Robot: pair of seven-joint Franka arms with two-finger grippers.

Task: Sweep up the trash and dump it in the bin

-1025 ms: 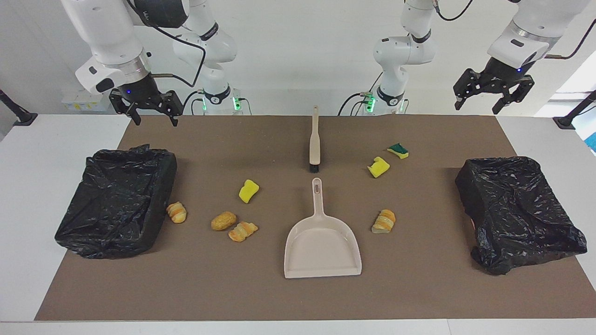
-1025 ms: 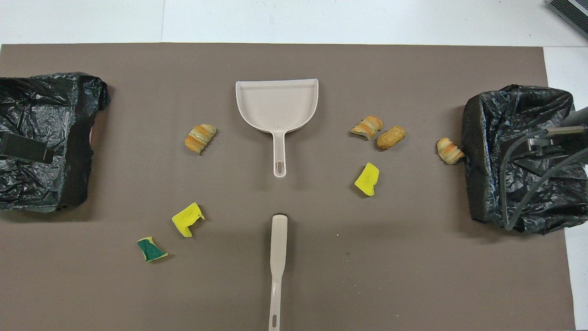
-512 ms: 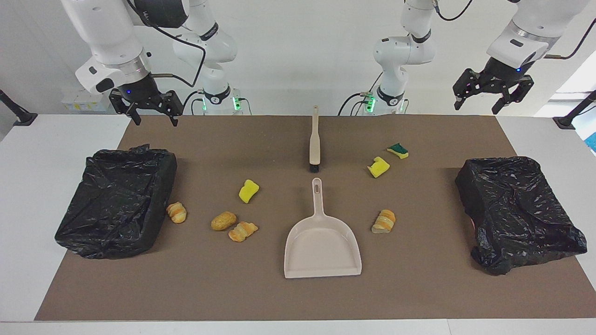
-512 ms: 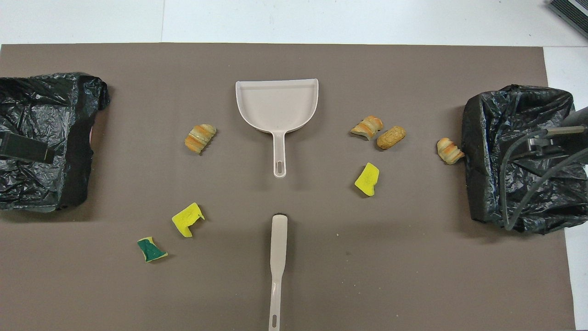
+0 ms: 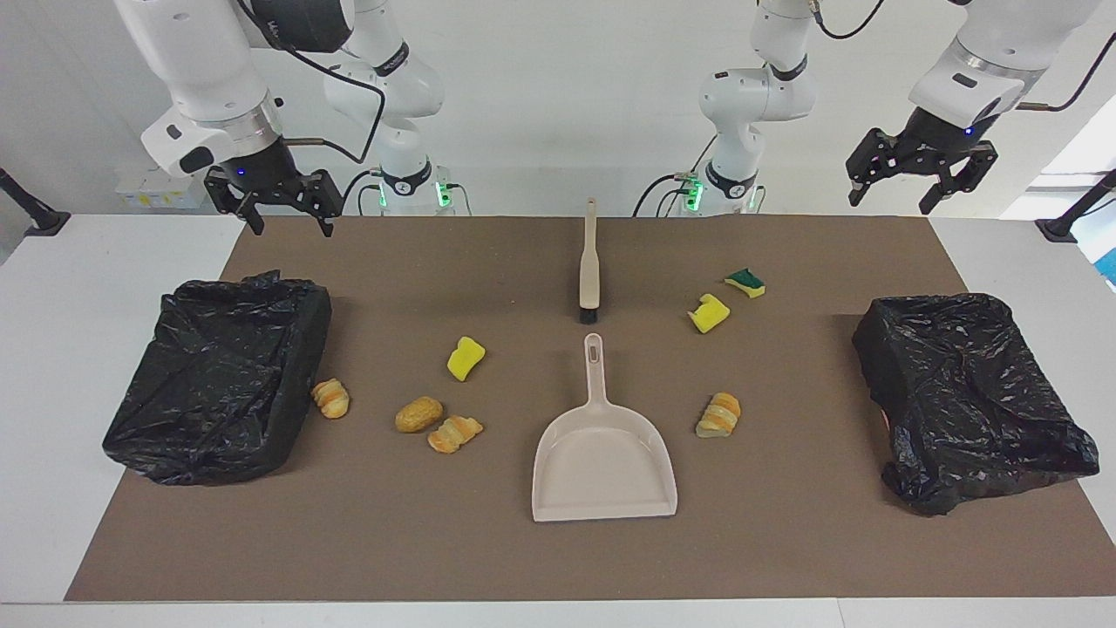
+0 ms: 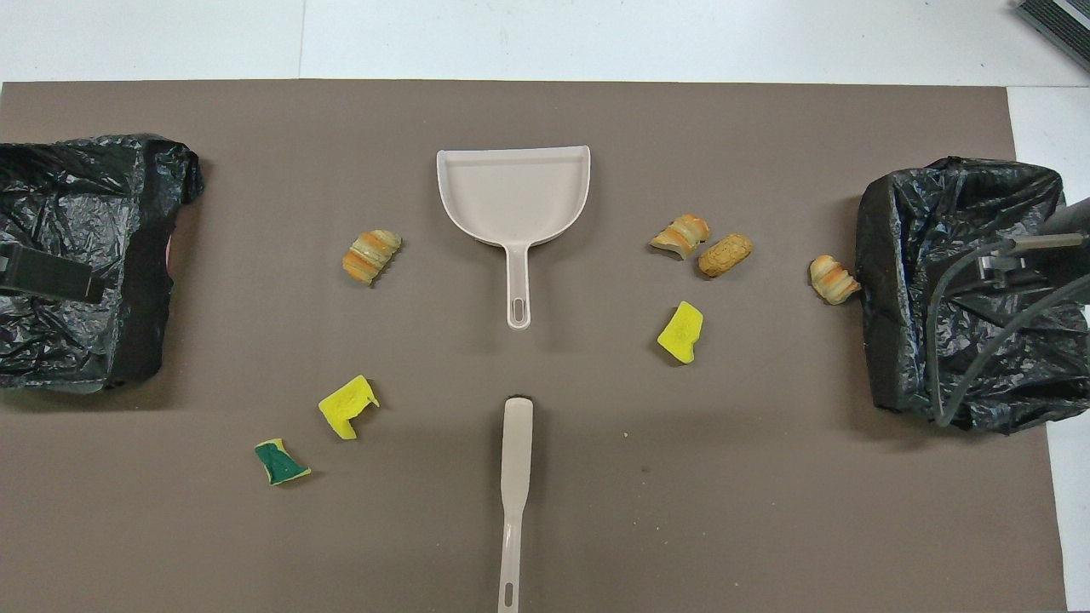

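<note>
Trash (image 5: 466, 358): 7 pieces, 3 sponge chunks and 4 pastries, scattered on the mat (image 5: 558, 558) around the dustpan (image 5: 604, 462) and brush (image 5: 589, 270), whose handles run toward the robots. 2 bins (image 5: 218, 375) flank them; 1 pastry (image 5: 331, 398) touches one. Left gripper (image 5: 913, 170) and right gripper (image 5: 281, 205) hang open, empty.

The middle of the brown mat (image 5: 558, 558) is occupied by the dustpan (image 5: 604, 458) and, nearer the robots, the brush (image 5: 589, 266), in line but apart. Seven trash pieces (image 5: 419, 414) lie scattered on both sides of them. Black-lined bins (image 5: 218, 375) block each end. The mat strip farthest from the robots lies open.
</note>
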